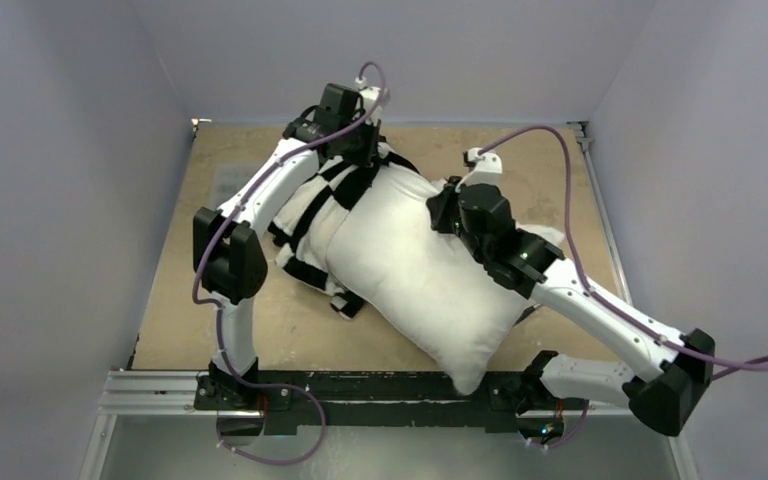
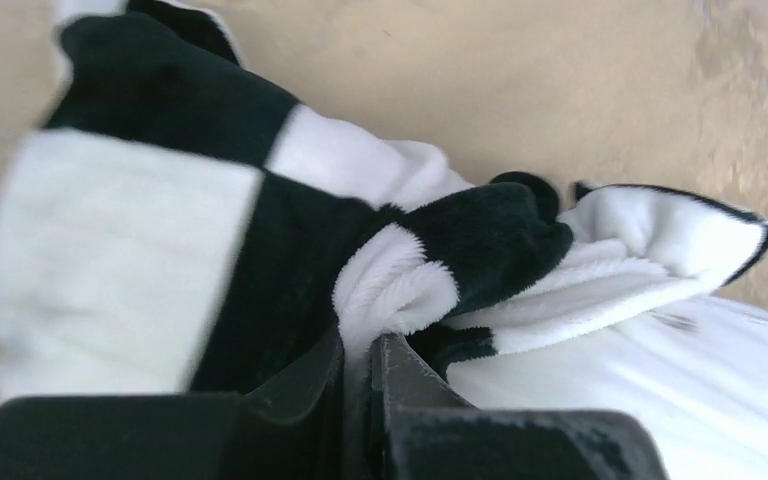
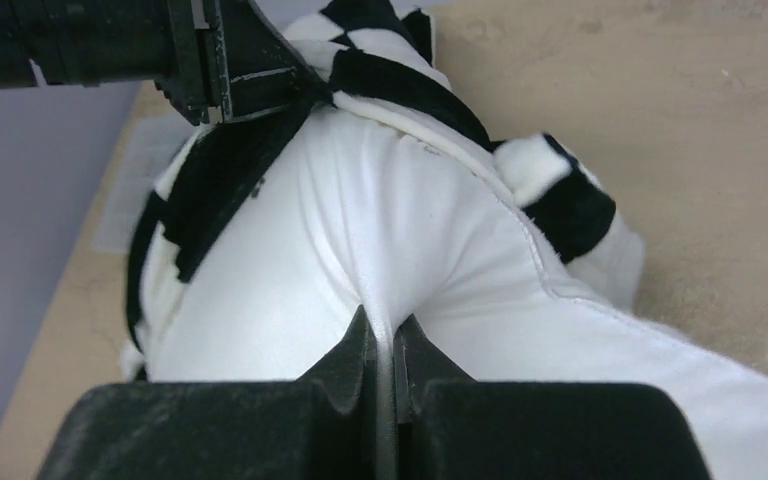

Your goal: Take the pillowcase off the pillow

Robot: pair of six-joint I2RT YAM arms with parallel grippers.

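The left claw (image 2: 360, 345) was clenched on a thick fold of the pillowcase (image 2: 260, 230), its two fingers pressed nearly together with black and white fleece bunched between them. The right claw (image 3: 382, 335) was clamped on a pinch of the pillow (image 3: 360, 230), with a ridge of plain white cover rising between its fingers.

There were two arms with one claw each, one pillow and one pillowcase, all over one tan table (image 1: 530, 170).

From the left claw, at the far middle of the table, the pillowcase ran down the left side of the pillow in a crumpled heap beneath the left arm, and a small checked flap showed at the pillow's far end. The right claw held the pillow's upper face near that far end. Most of the pillow lay bare, stretching slantwise from the far middle toward the near right, and its near corner reached over the rail at the table's near edge.
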